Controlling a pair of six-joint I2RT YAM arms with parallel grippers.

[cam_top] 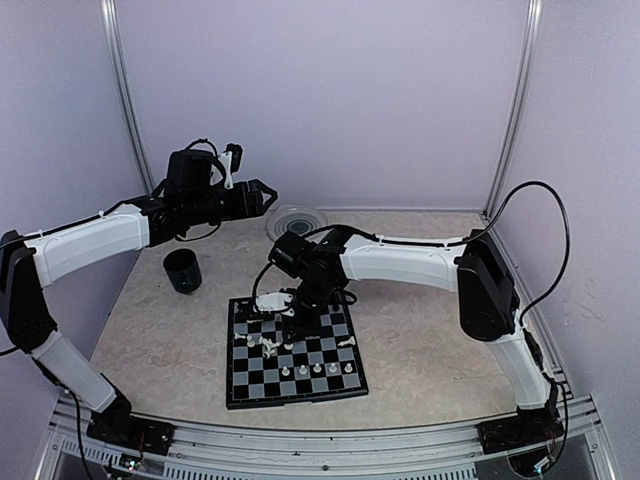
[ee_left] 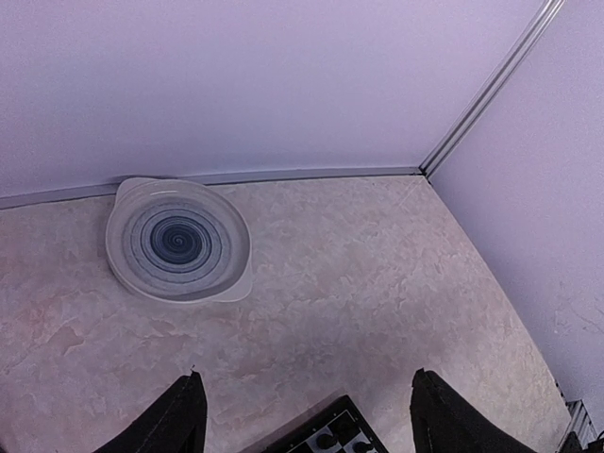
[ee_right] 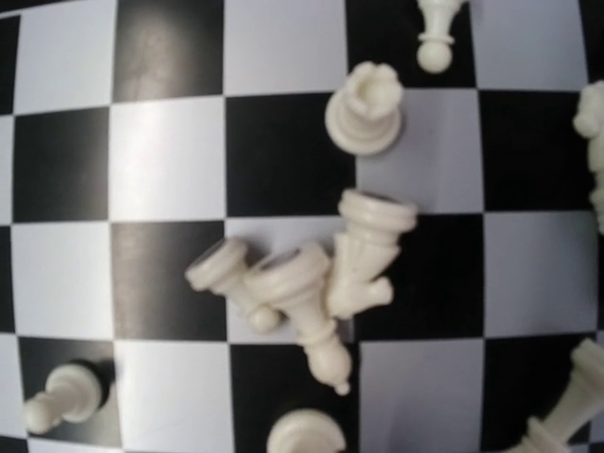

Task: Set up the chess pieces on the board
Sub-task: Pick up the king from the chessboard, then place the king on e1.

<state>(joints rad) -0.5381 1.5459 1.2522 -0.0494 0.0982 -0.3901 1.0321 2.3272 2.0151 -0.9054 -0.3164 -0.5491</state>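
Chess pieces of cream plastic (cam_top: 318,368) stand in a short row on the near part of the small square black-and-white chequered board (cam_top: 295,398). It lies on the pale marbled tabletop (cam_top: 430,350), beyond the arm bases. Farther in, the right wrist view shows three cream pieces (ee_right: 311,274) lying toppled in a heap, touching one another. A crown-topped piece (ee_right: 363,113) stands upright just beside them. The right gripper (cam_top: 300,318) hangs over the board's far half, pointing down; whether its jaws are parted or closed cannot be told. Left of the board and apart from it stands a black cup (cam_top: 183,270). The left gripper (cam_top: 265,197) hovers high over the far tabletop, its fingers (ee_left: 184,415) spread wide and holding nothing. A round clear ridged plate (cam_top: 297,220) sits by the back wall.
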